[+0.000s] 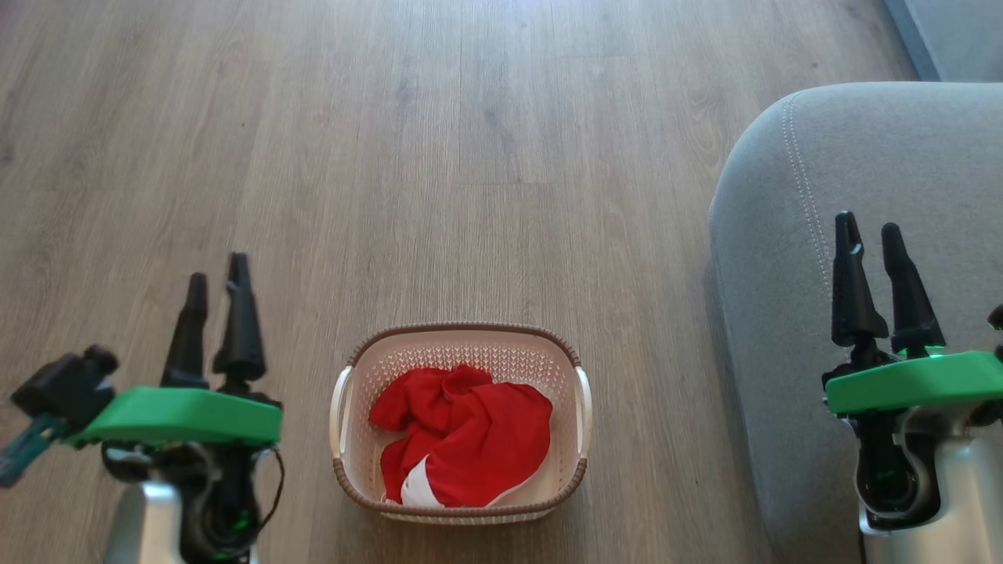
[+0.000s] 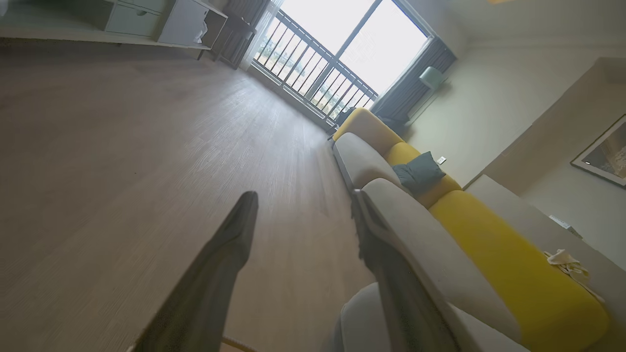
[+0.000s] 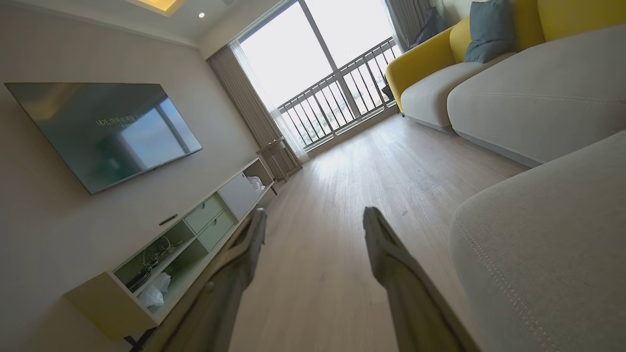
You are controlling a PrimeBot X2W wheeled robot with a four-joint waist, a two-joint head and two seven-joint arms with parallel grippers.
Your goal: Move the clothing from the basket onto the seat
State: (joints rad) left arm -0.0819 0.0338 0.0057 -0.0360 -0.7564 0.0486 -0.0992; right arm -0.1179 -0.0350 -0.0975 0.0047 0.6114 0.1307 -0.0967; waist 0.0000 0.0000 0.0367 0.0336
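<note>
The left claw [image 1: 217,270] and right claw [image 1: 868,225] both stand released. Between them, nearer the left claw, the clothing [image 1: 462,439] lies bunched inside the basket [image 1: 462,329] on the wooden floor [image 1: 470,157]. The seat [image 1: 901,157] lies beneath the right claw.
</note>
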